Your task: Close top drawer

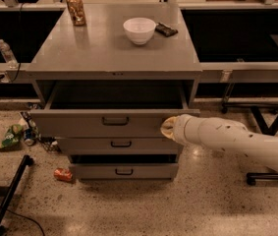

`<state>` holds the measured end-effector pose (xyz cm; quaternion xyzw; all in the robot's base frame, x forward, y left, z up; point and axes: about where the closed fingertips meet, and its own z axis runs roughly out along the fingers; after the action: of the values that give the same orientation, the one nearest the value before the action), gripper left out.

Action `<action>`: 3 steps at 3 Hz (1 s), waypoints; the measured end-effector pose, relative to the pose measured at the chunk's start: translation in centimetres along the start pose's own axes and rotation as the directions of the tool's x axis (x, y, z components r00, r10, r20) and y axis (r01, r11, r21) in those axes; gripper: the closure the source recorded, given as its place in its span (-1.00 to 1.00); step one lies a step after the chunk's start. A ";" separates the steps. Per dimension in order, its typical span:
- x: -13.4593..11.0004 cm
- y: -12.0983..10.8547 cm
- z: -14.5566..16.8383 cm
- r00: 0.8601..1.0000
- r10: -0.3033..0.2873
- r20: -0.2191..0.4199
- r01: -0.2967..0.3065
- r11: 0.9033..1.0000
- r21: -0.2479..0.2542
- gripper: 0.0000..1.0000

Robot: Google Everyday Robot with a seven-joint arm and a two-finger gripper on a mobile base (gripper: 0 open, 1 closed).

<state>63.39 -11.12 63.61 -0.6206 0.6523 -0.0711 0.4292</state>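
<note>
The top drawer (pixel 79 123) is a wide grey metal drawer with a small dark centre pull handle (pixel 115 121). It stands part way out of the grey cabinet (pixel 79 48), its dark inside showing. My gripper (pixel 168 128) sits at the end of the white arm (pixel 232 139), which reaches in from the right. The gripper is pressed against the right end of the drawer's front. Two shorter grey drawers (pixel 121 144) lie below it.
On the cabinet top stand a white bowl (pixel 139 30), a can (pixel 75 10) and a small dark packet (pixel 166 29). Litter and a red can (pixel 63 174) lie on the floor at the left, near a black pole (pixel 8 195). A bottle (pixel 6 52) stands at the far left.
</note>
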 end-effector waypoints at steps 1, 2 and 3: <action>1.5 -2.3 1.1 1.000 -0.019 -0.022 0.019 1.000 0.022 1.00; 1.5 -2.3 1.1 1.000 -0.019 -0.022 0.019 1.000 0.022 1.00; 2.5 -3.4 2.2 0.999 -0.024 -0.035 0.025 0.999 0.024 1.00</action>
<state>67.72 -13.01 63.17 -0.6219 0.6510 -0.0950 0.4247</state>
